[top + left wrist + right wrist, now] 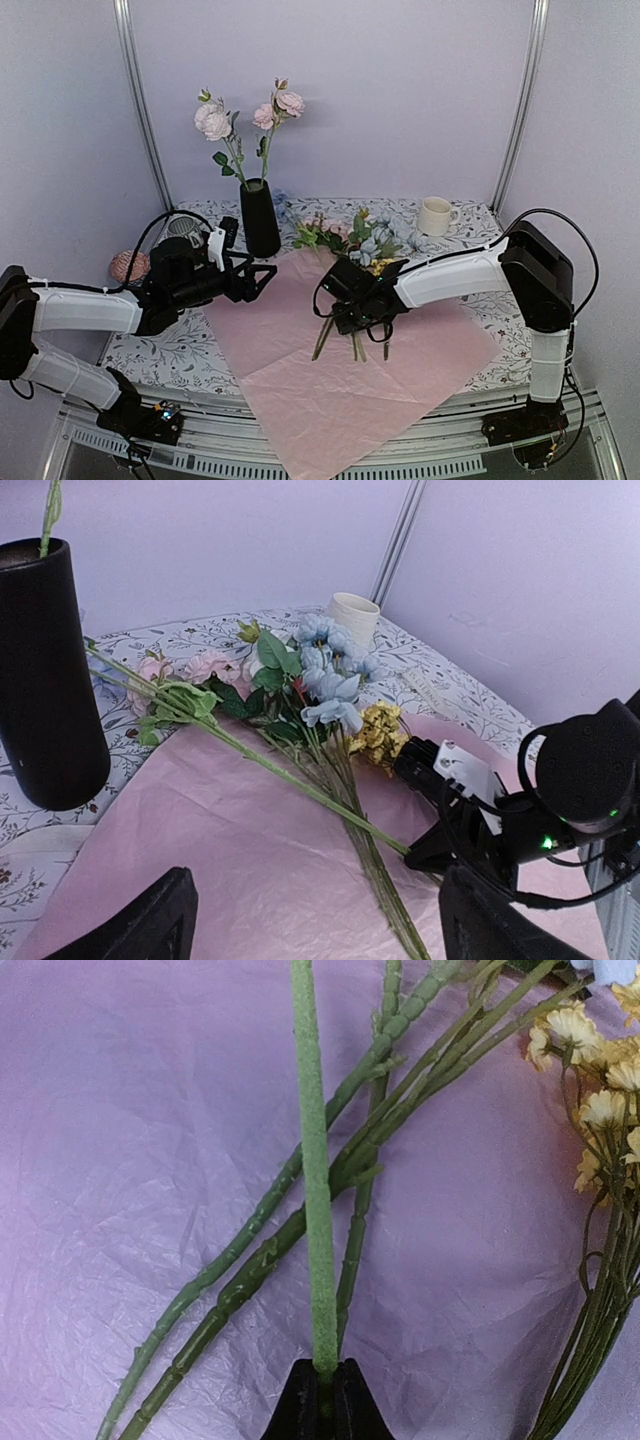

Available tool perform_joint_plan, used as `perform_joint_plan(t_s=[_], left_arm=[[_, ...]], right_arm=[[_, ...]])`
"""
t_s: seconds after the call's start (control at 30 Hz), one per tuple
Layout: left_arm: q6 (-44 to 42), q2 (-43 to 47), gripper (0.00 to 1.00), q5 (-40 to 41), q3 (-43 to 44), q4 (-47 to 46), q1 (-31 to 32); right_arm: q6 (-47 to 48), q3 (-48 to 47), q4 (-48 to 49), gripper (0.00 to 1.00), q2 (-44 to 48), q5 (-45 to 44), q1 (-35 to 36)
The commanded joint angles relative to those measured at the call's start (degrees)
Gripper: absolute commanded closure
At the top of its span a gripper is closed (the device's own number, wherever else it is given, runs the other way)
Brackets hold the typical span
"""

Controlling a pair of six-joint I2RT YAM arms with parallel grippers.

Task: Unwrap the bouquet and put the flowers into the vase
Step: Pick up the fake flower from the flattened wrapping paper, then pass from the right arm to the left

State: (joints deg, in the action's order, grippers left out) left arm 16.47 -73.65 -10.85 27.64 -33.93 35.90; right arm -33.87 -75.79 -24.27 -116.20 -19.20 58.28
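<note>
Top external view: at the left, the left gripper (262, 279) hangs with its fingers spread wide and nothing between them, just near of the tall matte black vase (260, 218). The vase stands upright on the floral-print table cover (160, 350) and holds two pink roses (214, 121). At centre, the lilac-pink wrapping paper (340, 370) lies opened flat, and the loose green-stemmed artificial flowers (352, 238) rest across its far edge, heads pointing away. Over their stems, the right gripper (325, 1400) is low over the paper, fingers pressed together on a single fuzzy green stem (312, 1160). Two or three other stems lie crossed directly beneath it. Farther right stands a white ceramic mug (435, 215), well clear. Risks noted: lifting may drag the crossed stems or snagged foliage along; a bloom-heavy stem may pivot in so narrow a pinch; the vase mouth is slim and part occupied, so a misaligned insertion could tip it.
</note>
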Motion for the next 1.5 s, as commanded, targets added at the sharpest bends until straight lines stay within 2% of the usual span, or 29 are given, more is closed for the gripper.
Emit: perform_joint_plan(t_s=[0.0,0.4,0.6,0.87,1.13,1.3,1.4,1.47], left_arm=[[-0.7,-0.1,0.14,0.6,1.3,0.2,1.0],[-0.4,-0.4,0.14,-0.1,1.4,0.0,1.1],[-0.4,-0.8,0.14,-0.3,1.2,-0.6,1.3],[-0.9,-0.8,0.13,-2.1,0.9,-2.2,1.6],[0.0,1.5,0.11,-5.9,2.1,-4.2,1.5],[2.6,5.8,0.11,-4.5,3.5,-4.4,1.5],[4.6,8.3,0.09,-4.4,4.4,-4.9,1.5],[7.3,8.6,0.07,-5.6,4.5,-7.3,1.5]], right_arm=[[-1.1,1.0,1.9,0.97,4.5,-2.5,0.1],[-2.6,9.3,7.7,0.97,17.8,-5.6,0.1],[0.3,19.9,20.3,0.97,28.5,-4.9,0.1],[12.4,36.2,46.6,0.95,46.1,-2.2,0.1],[29.5,40.6,64.1,0.96,44.6,8.3,0.2],[35.5,41.4,71.0,0.96,41.8,12.7,0.2],[35.3,41.4,72.7,0.96,40.2,17.7,0.2],[34.7,44.8,78.6,0.96,38.7,22.1,0.2]])
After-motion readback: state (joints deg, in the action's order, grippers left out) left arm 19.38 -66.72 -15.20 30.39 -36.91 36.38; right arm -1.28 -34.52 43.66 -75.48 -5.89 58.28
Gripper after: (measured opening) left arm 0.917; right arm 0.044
